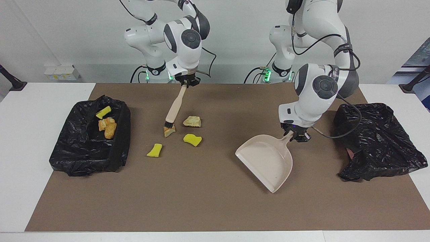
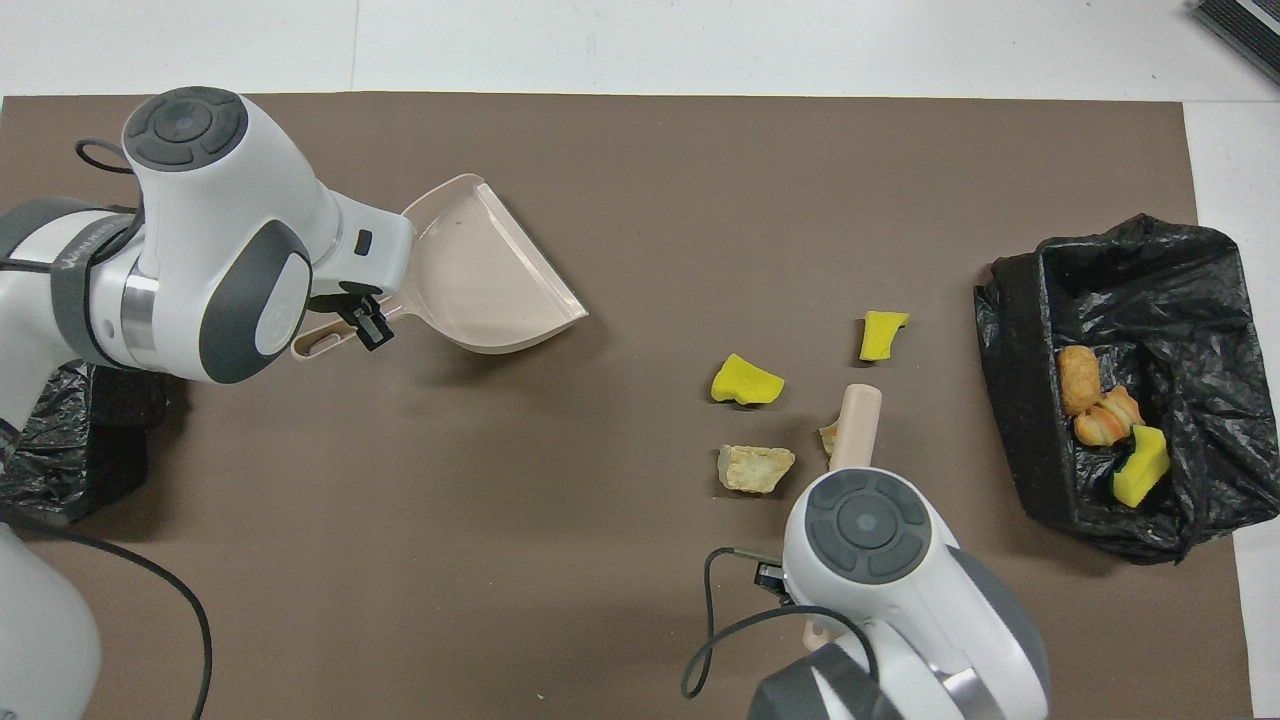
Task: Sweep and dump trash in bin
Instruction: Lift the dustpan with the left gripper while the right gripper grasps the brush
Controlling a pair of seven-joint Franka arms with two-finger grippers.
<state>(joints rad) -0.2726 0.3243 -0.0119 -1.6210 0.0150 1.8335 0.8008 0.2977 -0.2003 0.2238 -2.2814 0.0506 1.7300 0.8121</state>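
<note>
Right gripper (image 1: pixel 188 82) is clamping the brush (image 1: pixel 173 111), bristles above a bread scrap (image 1: pixel 169 131); left gripper (image 1: pixel 295 135) is gripping the dustpan (image 1: pixel 267 161) handle mid-desk.

Brown mat (image 1: pixel 201 208) — white table (image 1: pixel 20 141) beneath

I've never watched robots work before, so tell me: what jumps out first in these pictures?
Two white arms each hold a cleaning tool over a brown mat: the right gripper holds a small brush whose bristles hover over a bread-like lump among the scraps at mid-table, and the left gripper holds a beige dustpan. At the right arm's end of the table sits a black-lined bin with scraps already inside.
</note>
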